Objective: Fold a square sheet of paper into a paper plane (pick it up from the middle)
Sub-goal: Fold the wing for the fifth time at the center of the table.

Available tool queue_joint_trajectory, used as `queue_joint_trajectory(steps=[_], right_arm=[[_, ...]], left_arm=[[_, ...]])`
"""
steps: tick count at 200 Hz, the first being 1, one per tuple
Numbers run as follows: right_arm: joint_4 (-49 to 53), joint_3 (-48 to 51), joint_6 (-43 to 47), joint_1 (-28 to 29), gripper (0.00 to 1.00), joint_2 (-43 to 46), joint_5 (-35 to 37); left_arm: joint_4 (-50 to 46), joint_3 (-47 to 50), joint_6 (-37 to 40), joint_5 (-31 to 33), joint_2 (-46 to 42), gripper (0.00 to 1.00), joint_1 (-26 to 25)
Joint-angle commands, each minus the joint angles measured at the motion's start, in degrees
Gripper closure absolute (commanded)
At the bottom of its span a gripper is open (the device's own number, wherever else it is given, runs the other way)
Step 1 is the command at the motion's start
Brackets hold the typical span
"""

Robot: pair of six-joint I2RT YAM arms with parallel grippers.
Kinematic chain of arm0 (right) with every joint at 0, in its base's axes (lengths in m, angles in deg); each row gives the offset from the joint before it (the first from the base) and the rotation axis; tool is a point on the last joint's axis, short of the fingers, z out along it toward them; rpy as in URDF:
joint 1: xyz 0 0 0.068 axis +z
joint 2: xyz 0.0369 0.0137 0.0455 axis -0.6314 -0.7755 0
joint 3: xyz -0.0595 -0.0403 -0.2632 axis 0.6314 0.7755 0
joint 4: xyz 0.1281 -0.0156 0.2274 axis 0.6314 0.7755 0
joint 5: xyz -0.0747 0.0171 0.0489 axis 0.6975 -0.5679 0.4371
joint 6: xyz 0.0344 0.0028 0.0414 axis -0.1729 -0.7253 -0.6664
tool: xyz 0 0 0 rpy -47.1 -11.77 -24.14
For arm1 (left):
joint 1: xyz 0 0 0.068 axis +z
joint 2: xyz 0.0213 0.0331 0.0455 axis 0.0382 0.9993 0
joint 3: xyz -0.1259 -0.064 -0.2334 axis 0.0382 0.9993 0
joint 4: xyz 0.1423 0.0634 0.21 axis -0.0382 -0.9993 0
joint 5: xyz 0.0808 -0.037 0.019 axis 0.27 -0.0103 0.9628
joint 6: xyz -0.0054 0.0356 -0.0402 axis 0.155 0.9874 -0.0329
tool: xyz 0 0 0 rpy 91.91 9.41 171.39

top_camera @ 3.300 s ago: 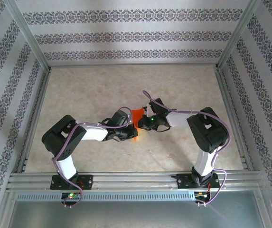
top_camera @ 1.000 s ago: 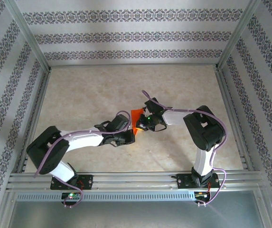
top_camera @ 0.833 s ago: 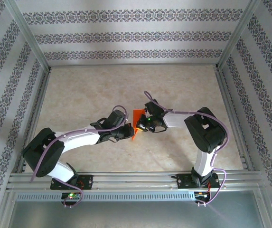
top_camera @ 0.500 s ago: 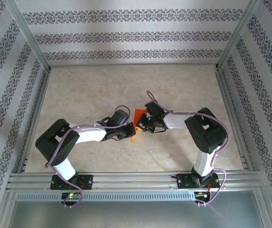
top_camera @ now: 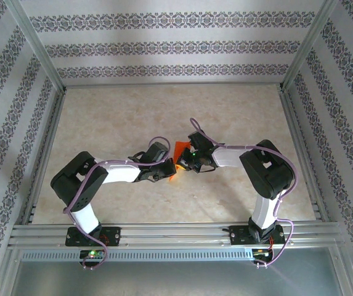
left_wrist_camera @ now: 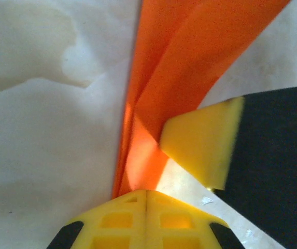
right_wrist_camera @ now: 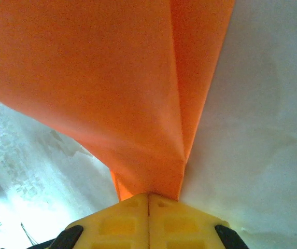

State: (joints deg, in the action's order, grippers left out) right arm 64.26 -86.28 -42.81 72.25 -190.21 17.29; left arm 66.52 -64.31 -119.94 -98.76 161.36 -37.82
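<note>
The orange-red sheet of paper (top_camera: 178, 150) is folded into narrow layers with a crease and held up between both grippers at the table's middle. My left gripper (top_camera: 169, 174) is shut on its lower edge. In the left wrist view the paper (left_wrist_camera: 189, 57) rises from the shut left gripper (left_wrist_camera: 146, 193), and a yellow fingertip (left_wrist_camera: 202, 142) of the right gripper lies against it. My right gripper (top_camera: 181, 161) is shut on the paper from the right. In the right wrist view the paper (right_wrist_camera: 101, 78) fans out from the shut right gripper (right_wrist_camera: 149, 196).
The beige marbled table (top_camera: 114, 117) lies open around both arms. Aluminium rails (top_camera: 176, 233) run along the near edge, with upright posts at the corners (top_camera: 37, 46). Patterned walls (top_camera: 176, 46) close in the back and the sides.
The left arm has swung its elbow out and back to nearly the same bent pose. Both grippers have stayed shut on the paper and shifted only slightly.
</note>
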Motion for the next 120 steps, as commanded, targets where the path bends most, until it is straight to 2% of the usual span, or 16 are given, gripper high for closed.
queue_joint_trajectory(steps=[1,73,120], right_arm=[[4.1,-0.8,4.2,-1.2,0.91,-0.4,0.3],[3.6,-1.4,23.1,-6.2,0.84,6.0,-2.5],[-0.5,-2.6,30.2,-8.8,0.82,3.0,-12.3]], left_arm=[[-1.1,-0.3,-0.1,1.3,1.6,1.0,0.5],[-4.6,1.5,0.5,3.4,1.2,1.0,0.5],[-4.2,2.7,-0.5,3.7,1.3,1.0,0.8]])
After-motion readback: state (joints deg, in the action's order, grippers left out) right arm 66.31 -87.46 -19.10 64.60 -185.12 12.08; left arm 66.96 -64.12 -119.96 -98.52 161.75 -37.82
